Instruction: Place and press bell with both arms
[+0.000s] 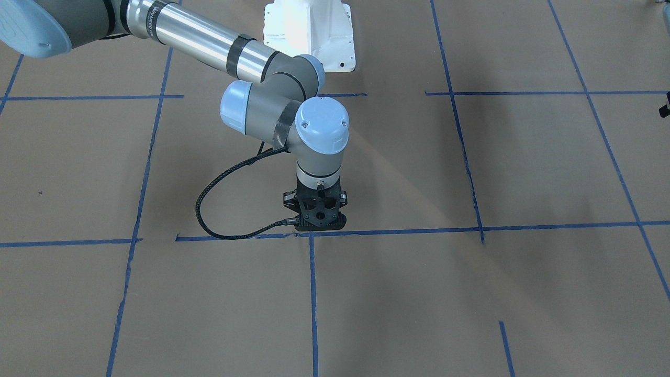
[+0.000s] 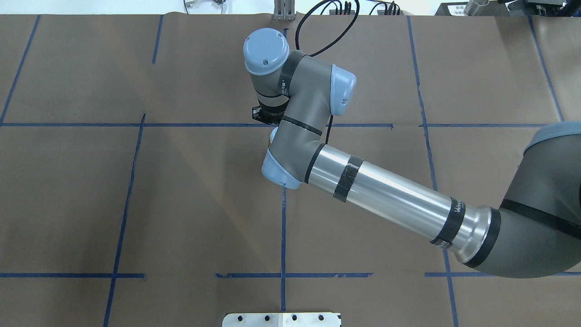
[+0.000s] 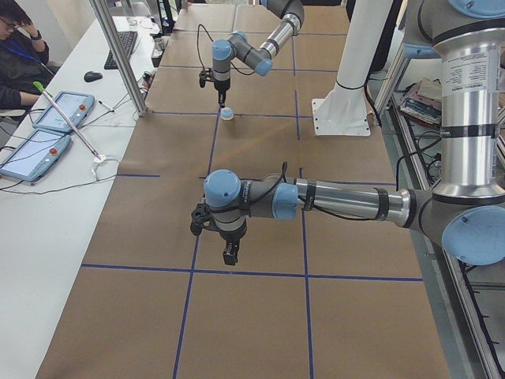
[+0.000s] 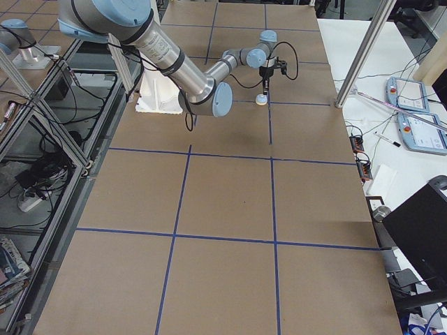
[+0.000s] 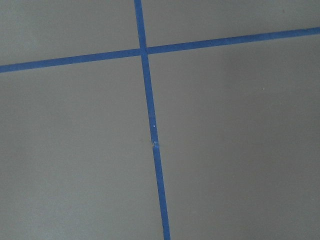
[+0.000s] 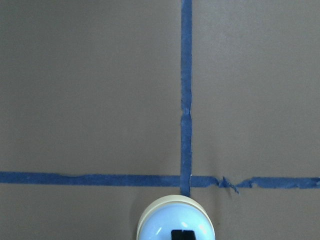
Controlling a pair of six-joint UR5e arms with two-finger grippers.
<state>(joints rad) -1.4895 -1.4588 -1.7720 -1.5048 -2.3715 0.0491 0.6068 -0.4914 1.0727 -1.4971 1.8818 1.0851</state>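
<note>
- The bell (image 6: pixel 161 227) sits beside a blue tape crossing (image 6: pixel 186 180), directly under the right gripper (image 6: pixel 182 235) — jaws seemingly closed, though only a dark tip shows.
- The left gripper (image 3: pixel 230 254) hangs well apart; open or closed cannot be told.
- Risk: an off-centre push could slide off the dome and skid the bell — or the left arm (image 3: pixel 339 201), reaching in, could strike the right.

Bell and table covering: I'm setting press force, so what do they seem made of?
Bell: glossy light-blue dome, likely painted metal or plastic, given its highlights; cream base. Table covering: matte brown paper, probably; blue tape tears raggedly.
</note>
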